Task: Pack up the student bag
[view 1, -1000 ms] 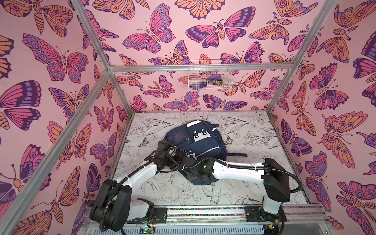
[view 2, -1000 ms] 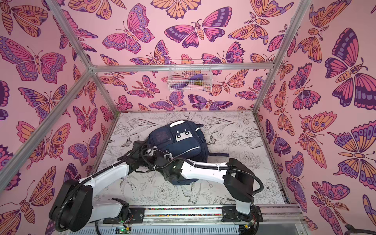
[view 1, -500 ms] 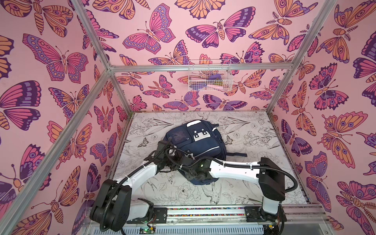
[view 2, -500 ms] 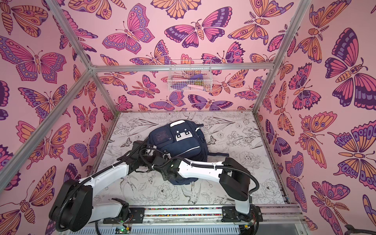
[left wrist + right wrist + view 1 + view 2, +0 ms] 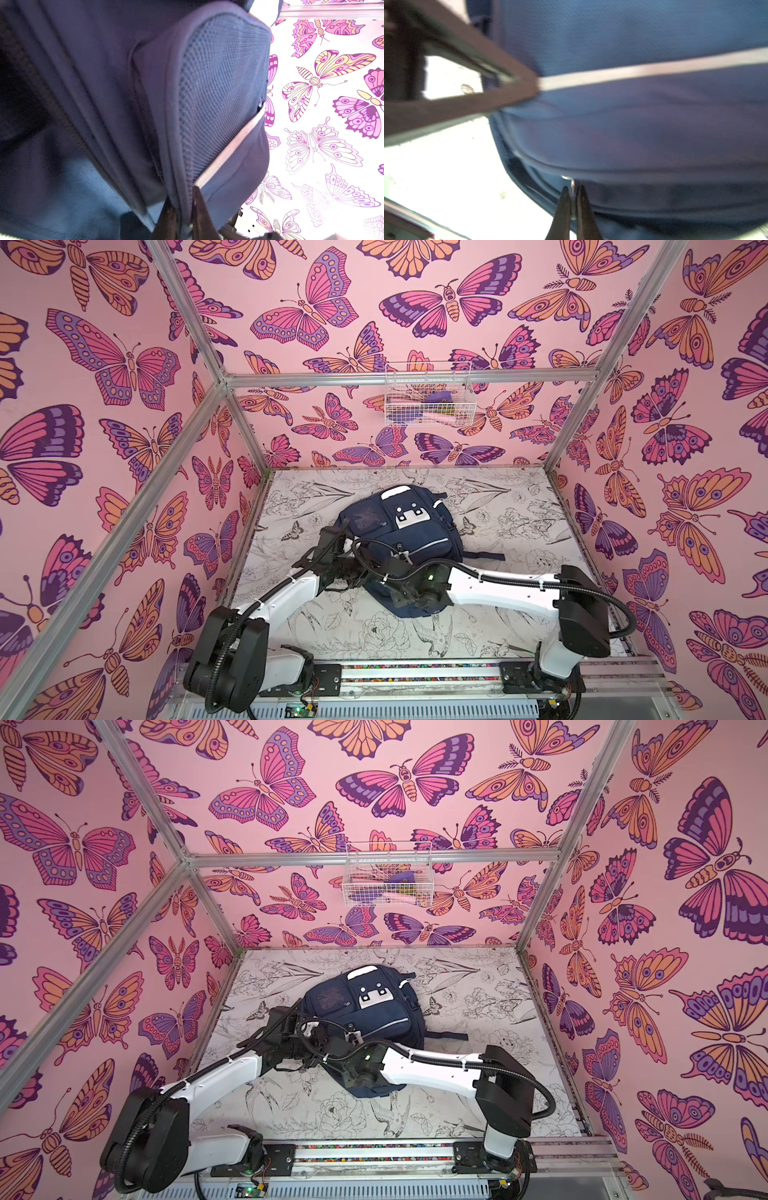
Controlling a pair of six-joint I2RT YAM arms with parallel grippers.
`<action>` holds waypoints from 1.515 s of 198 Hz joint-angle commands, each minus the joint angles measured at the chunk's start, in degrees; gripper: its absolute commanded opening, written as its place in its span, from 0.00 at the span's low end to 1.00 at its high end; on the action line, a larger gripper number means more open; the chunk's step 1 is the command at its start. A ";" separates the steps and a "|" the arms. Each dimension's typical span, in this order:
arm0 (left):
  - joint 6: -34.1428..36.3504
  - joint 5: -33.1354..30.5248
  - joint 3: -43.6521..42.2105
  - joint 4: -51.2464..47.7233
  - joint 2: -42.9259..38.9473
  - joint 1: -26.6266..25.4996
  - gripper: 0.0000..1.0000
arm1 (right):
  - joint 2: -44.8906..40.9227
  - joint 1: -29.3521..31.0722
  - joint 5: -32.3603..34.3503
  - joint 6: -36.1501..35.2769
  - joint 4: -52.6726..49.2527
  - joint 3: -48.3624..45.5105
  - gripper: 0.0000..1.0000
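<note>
Your large navy blue fabric backpack [image 5: 399,531] lies mid-surface [image 5: 498,639], white patch [image 5: 409,517] toward 12 o'clock. Your left gripper [image 5: 182,207], at its 9 o'clock side, is pinched narrow on the mesh pocket [image 5: 218,93] edge. Your right gripper [image 5: 572,199] is clamped on a small metal zip pull [image 5: 572,187].

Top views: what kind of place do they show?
Probably a robot test cell, not a classroom: an aluminium frame holds butterfly-print walls, and a left arm and right arm on a base rail reach the student bag.
</note>
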 commanded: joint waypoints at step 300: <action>16.97 -18.55 10.03 -20.68 -13.29 4.97 0.49 | -9.05 -6.88 -3.10 -7.68 -3.82 -0.57 0.00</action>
